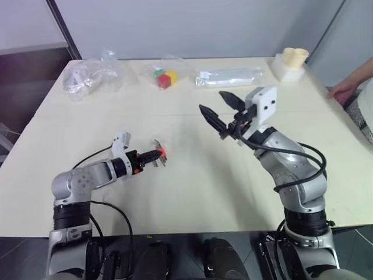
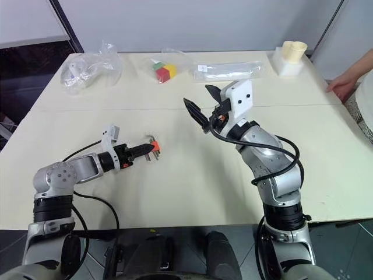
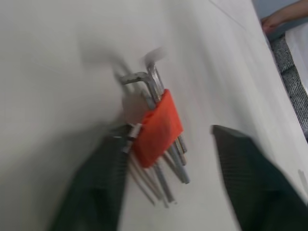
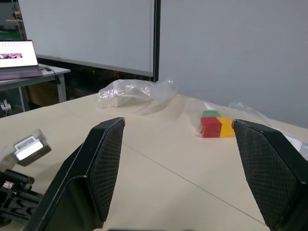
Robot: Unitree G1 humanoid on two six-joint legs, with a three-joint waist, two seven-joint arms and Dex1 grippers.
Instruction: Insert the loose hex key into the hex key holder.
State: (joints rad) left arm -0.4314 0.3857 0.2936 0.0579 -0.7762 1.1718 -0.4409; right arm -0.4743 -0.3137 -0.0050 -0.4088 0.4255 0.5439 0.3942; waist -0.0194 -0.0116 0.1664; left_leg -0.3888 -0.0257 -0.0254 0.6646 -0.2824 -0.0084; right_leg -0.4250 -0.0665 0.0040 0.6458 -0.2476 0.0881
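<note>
The hex key holder [image 1: 162,153], a small red-orange block with several grey metal keys through it, lies on the cream table [image 1: 192,192] left of centre. My left gripper [image 1: 155,156] is low over the table and open. In the left wrist view the holder [image 3: 159,127] lies between its fingers [image 3: 96,183], close against one of them. The loose hex key is out of view as a separate thing. My right gripper [image 1: 211,100] hangs open and empty above the table's middle, well away from the holder.
At the back of the table are a crumpled plastic bag [image 1: 87,79], coloured cubes in a clear bag [image 1: 165,79], a long clear packet [image 1: 230,77] and a cream stand [image 1: 291,61]. A person's hand [image 1: 344,90] rests at the right edge.
</note>
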